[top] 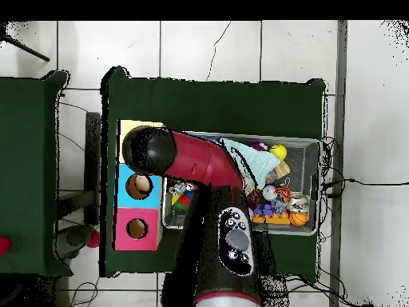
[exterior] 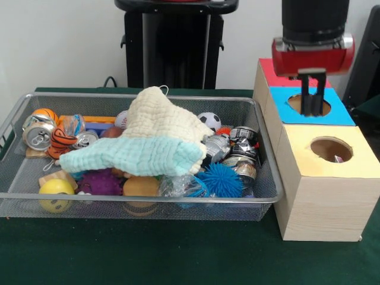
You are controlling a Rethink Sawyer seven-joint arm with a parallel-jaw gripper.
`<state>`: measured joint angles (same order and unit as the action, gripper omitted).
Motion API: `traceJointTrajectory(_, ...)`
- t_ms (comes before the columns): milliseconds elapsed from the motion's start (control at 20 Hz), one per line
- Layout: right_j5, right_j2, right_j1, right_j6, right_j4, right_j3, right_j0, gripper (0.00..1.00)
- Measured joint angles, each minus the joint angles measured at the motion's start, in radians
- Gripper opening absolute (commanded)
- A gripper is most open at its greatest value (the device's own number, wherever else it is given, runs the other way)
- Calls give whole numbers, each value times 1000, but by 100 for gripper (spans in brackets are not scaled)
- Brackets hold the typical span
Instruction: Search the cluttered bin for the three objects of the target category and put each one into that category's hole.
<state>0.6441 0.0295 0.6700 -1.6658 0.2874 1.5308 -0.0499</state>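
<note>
Green table [exterior: 178, 255] ran right up to the lens, and on it sat the wire bin [exterior: 119, 198], crammed full. Beside the bin, just off its right end, stood the row of wooden boxes: yellow box [exterior: 323, 202] nearest, blue box [exterior: 341, 116] behind it, red box [exterior: 267, 71] at the back.

Down from above came the arm [exterior: 314, 24], and its gripper [exterior: 312, 102] hung over the yellow box, tip well above the rim. Clamped or parted? Clamped, with nothing pinched in it. Something small showed inside the yellow hole [exterior: 331, 149], too dim to name.

Back in the bin, a big cream and mint cloth [exterior: 154, 136] lay draped over the middle of the heap, and that looked like the main trouble: whatever the target category was, some of its three pieces were probably under there, out of sight. A grab through it would likely snag the fabric and drag the clutter along.

Around it, the blue spiky ball [exterior: 224, 179] and purple spiky ball [exterior: 100, 181] pressed against the front wall, the yellow ball [exterior: 56, 195] sat in the front left corner, and the soccer ball [exterior: 209, 120] sat at the back. Those round ones could roll away from a pinch. The silver can [exterior: 39, 135] on the left and the crushed cans [exterior: 242, 155] on the right were wedged tight among neighbours, so a pick there risked lifting two things, or dropping the wrong sort into a hole.
</note>
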Motion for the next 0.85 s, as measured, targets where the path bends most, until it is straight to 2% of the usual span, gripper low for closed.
traceJointTrajectory(100, 22, 21, 45, 0, -17, -1, -14, 0)
traceJointTrajectory(300, 22, 32, 80, 0, -44, -1, -32, 0)
traceJointTrajectory(400, 13, 38, 98, 0, -82, -1, -48, 0)
traceJointTrajectory(700, -55, 42, 99, 0, -192, -1, -76, 0)
traceJointTrajectory(750, -92, 42, 95, 0, -232, -1, -87, 0)
traceJointTrajectory(850, -119, 42, 92, 0, -257, -1, -95, 0)
